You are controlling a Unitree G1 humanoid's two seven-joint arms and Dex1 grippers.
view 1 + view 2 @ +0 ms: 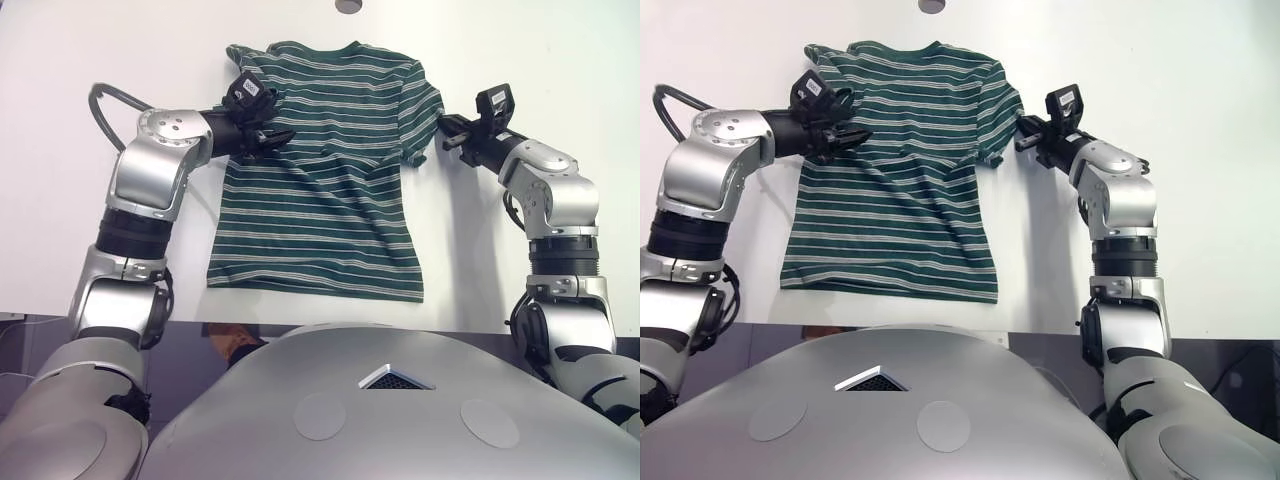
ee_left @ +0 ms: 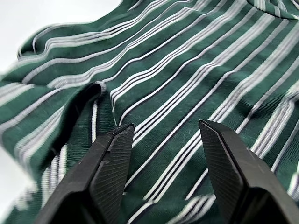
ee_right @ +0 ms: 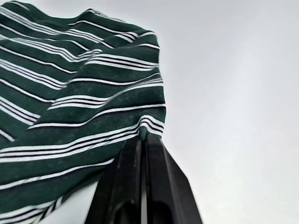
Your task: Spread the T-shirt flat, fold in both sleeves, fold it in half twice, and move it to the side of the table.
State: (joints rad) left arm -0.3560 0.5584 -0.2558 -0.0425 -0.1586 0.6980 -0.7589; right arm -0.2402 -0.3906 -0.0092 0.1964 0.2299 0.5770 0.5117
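Note:
A dark green T-shirt (image 1: 320, 200) with white stripes lies on the white table (image 1: 540, 60), collar at the far side and hem near the front edge. My left gripper (image 1: 276, 138) hovers open just above the shirt's left chest, its fingers (image 2: 117, 154) spread over the cloth beside a fold. At the shirt's right side, my right gripper (image 1: 443, 134) is shut on the edge of the right sleeve (image 3: 117, 107), which is lifted slightly off the table.
A small grey round object (image 1: 347, 5) sits at the table's far edge beyond the collar. The shirt's hem lies close to the table's front edge (image 1: 460, 318). Bare table stretches to the shirt's left and right.

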